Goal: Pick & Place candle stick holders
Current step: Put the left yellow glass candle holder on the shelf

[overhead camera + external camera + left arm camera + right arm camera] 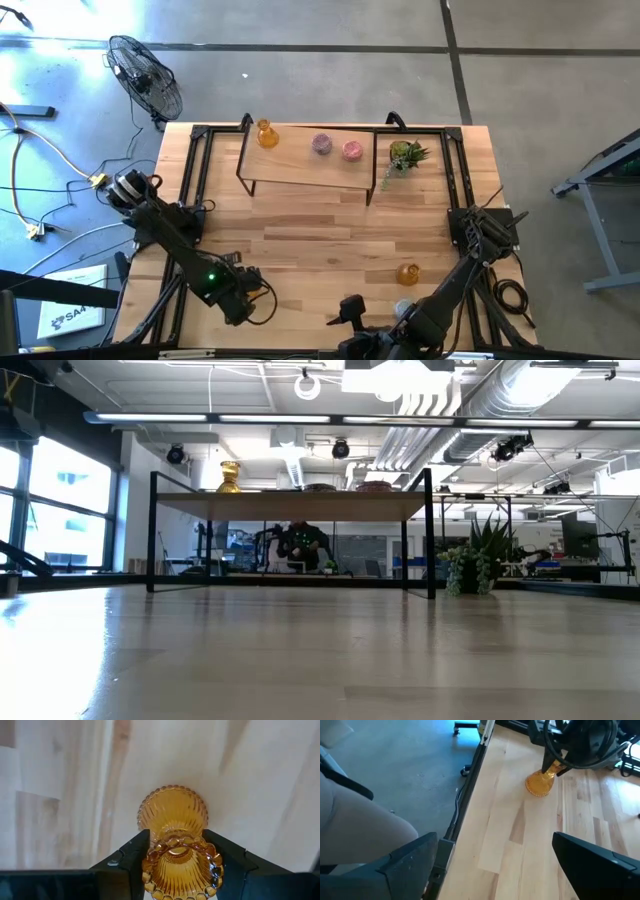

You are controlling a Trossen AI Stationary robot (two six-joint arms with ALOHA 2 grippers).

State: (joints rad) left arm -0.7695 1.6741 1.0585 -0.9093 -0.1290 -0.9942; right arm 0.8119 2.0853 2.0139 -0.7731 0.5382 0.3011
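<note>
**Bench** (320,230): wooden top, carries everything.

**Raised shelf** (300,165): stands at the far edge and bears the shelf amber holder (266,133) and two pink holders (322,144) (352,150).

**Left gripper** (176,842): near the near-left corner, fingers clenched on the neck of the held amber holder (172,810), whose base appears to rest on the bench.

**Right gripper** (495,865): waits at the near edge, fingers spread wide and empty.

**Loose amber holder** (408,273): toward the near-right corner, untouched.

**Step**: grasp made. The next move is likely a straight lift, then a carry to the shelf, clearing its frame.

One ribbed amber glass candle holder (176,845) hangs clamped; another (408,273) stands right; amber (266,134) and two pink (322,144) (352,150) top the shelf.
</note>
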